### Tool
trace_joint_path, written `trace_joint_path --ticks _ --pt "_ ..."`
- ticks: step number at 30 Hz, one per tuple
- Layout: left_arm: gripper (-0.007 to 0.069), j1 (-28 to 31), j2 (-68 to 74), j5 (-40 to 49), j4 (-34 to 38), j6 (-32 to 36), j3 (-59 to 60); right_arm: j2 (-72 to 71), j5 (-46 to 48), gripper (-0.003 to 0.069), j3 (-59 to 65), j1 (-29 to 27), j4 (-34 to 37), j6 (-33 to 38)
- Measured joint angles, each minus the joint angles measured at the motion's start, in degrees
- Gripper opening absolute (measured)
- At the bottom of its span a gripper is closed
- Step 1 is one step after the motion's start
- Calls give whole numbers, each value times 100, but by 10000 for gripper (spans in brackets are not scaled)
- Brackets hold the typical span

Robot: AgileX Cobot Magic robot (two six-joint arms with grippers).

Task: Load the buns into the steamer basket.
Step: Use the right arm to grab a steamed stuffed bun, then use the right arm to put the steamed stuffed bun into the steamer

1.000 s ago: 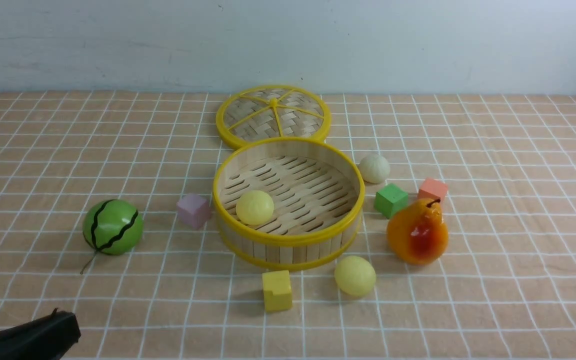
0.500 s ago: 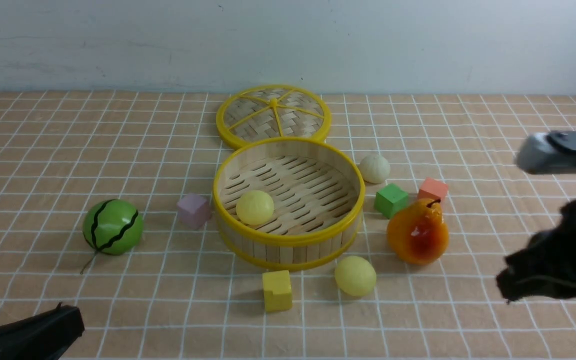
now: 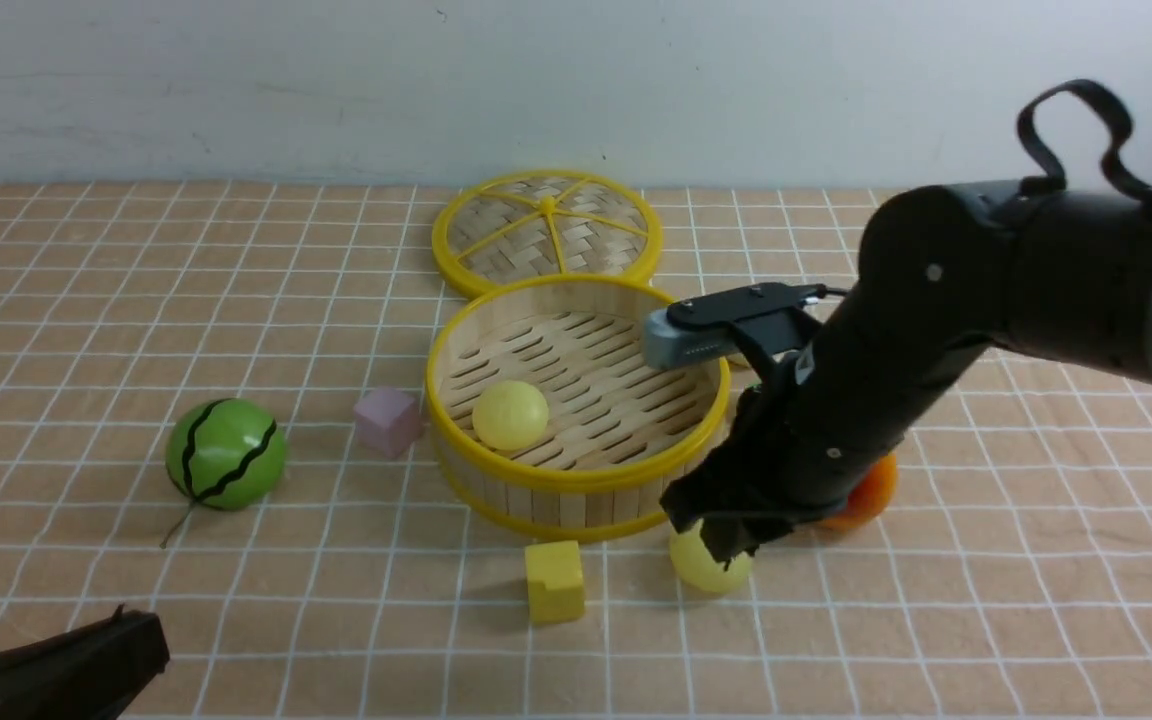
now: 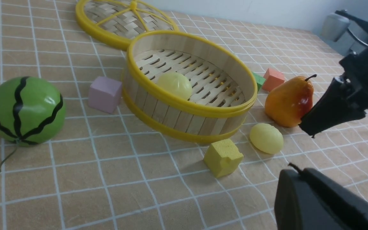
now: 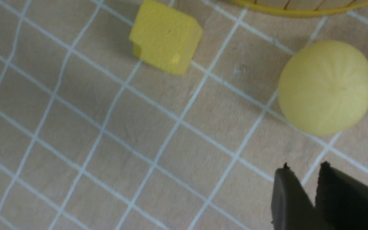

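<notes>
The round, deep bamboo-slat steamer basket (image 3: 556,500) with yellow rims and a slatted floor stands open on the orange cloth with white grid lines (image 3: 936,620). One pale yellow, matte, ball-shaped bun (image 3: 509,414) lies inside it, on the floor slats close to the wall on the robot's left. A second pale yellow bun (image 5: 326,88), smooth and matte with faint pleats running out from its crown, sits on the cloth just outside the basket, on the robot's side of it and toward the right. The right gripper (image 5: 304,171) hangs low just beside this outer bun without touching it, its black jaws only a narrow slit apart and nothing between them. A yellow foam cube (image 3: 553,580) rests near the basket's front wall, left of that bun. An orange-red glossy pear (image 4: 287,100) stands to the basket's right, and a glossy green striped melon ball (image 3: 226,453) well to its left. The flat woven disc lid with yellow spokes (image 3: 546,230) lies just behind the basket. The left gripper (image 3: 131,645) is closed and holds nothing, far from the basket on the robot's near left.
</notes>
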State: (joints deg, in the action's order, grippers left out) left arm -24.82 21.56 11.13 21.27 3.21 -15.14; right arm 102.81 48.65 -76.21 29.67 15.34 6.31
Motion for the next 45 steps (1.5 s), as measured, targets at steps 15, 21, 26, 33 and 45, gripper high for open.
trace_joint_path --ticks 15,21,26,33,45 --pt "-13 0 0 0 16 0 5 633 -1078 318 -39 0 -888 -872" --pt "-13 0 0 0 16 0 5 827 -1210 318 -39 0 -888 -871" --pt "-13 0 0 0 16 0 5 890 -1249 266 -50 0 -894 -871" --pt "-7 0 0 0 35 0 5 723 -810 7 -50 0 -876 -804" --pt "0 0 0 0 35 0 5 37 -629 4 -915 0 -176 -127"
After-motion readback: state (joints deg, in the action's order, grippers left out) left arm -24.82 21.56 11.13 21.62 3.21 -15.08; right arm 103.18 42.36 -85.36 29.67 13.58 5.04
